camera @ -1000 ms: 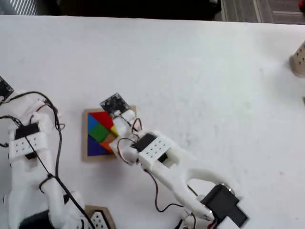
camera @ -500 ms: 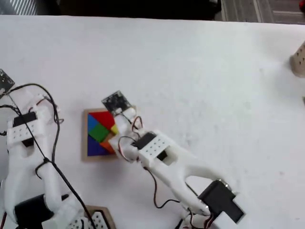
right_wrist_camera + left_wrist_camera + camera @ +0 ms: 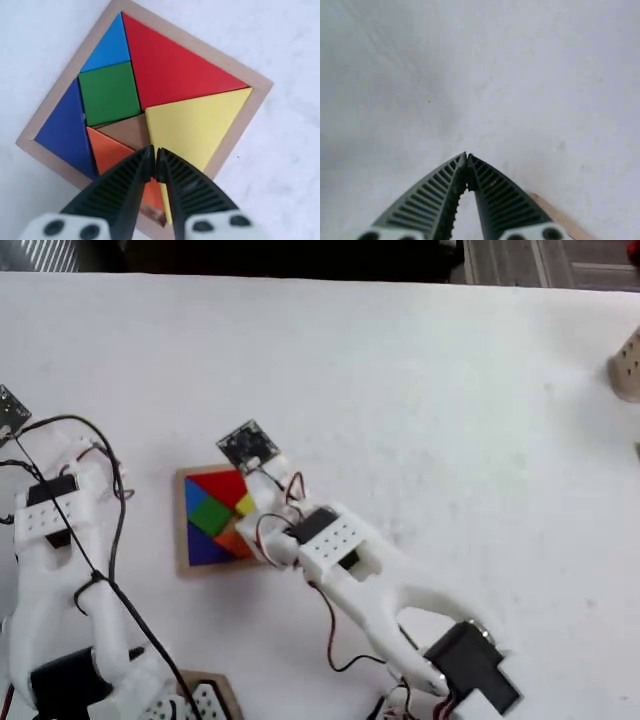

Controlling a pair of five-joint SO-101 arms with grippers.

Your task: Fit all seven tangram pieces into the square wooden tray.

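Note:
The square wooden tray (image 3: 183, 540) lies left of the table's centre, with coloured tangram pieces in it. In the right wrist view the tray (image 3: 260, 95) holds a red triangle (image 3: 170, 70), a yellow triangle (image 3: 195, 127), a light blue triangle (image 3: 107, 50), a green square (image 3: 107, 92), a dark blue triangle (image 3: 62, 125) and an orange piece (image 3: 107, 150). Whether the brown patch (image 3: 127, 130) between them is a piece or bare wood, I cannot tell. My right gripper (image 3: 152, 152) hangs shut and empty over the orange and yellow pieces. My left gripper (image 3: 466, 160) is shut over bare table.
The left arm (image 3: 50, 515) stands left of the tray, the right arm (image 3: 330, 545) reaches in from the near right. A wooden block (image 3: 205, 685) sits at the near edge, and a wooden corner (image 3: 560, 220) shows beside my left gripper. A beige perforated object (image 3: 627, 365) stands far right.
The right arm has shifted slightly right and away, uncovering more of the tray. The left arm swung a little left and farther back, then held still.

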